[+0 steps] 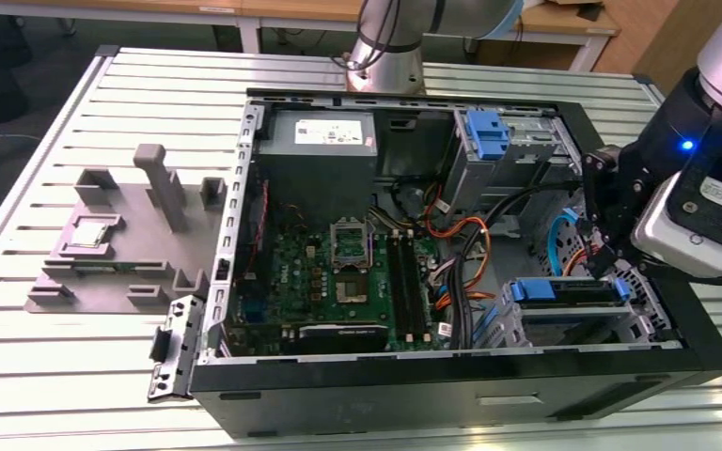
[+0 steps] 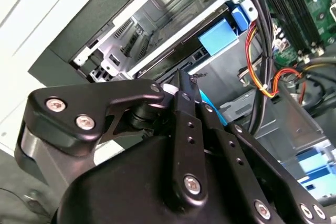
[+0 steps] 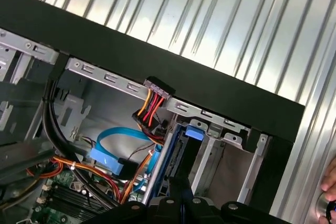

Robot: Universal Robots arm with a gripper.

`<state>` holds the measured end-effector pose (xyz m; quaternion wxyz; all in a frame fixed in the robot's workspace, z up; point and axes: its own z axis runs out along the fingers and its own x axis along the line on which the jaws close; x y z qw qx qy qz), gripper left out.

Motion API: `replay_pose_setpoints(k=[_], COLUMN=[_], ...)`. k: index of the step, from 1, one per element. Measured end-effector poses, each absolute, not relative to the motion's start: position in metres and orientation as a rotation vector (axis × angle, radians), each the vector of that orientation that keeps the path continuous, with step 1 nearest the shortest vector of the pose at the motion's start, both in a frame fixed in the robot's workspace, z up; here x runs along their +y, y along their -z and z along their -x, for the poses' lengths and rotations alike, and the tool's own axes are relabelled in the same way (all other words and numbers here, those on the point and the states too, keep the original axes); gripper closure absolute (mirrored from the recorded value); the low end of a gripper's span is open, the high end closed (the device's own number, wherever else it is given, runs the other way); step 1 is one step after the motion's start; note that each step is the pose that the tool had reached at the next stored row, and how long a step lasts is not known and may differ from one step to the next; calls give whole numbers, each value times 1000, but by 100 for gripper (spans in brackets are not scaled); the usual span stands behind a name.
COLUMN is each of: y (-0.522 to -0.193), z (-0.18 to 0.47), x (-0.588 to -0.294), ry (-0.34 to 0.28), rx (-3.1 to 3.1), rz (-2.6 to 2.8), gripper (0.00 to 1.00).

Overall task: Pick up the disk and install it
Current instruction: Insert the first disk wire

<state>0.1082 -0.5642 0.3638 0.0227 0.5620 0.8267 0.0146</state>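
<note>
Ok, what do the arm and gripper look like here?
The arm is silver-grey tubing with a pale blue joint cap and a black cable at its base. Its wrist is black with a lit blue light and a white-grey housing. The gripper is black linkage bars with silver screws.

A silver desk of ribbed aluminium slats (image 1: 110, 376) spreads beneath and all around the tool (image 2: 184, 80). In the exterior view it catches bright glare along its near edge. Past the desk's far edge, well behind the tool, stand light wooden tables with white metal legs (image 1: 211, 9), and away towards the exterior view's left of the tool lies a dark grey floor (image 1: 23, 103).
</note>
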Motion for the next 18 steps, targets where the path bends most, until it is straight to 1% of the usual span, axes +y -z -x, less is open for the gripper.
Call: replay_pose_setpoints(k=[18], y=[-363], z=[-123], x=[-556], ry=[-49], rx=[2577], rz=[-1711], gripper=[90])
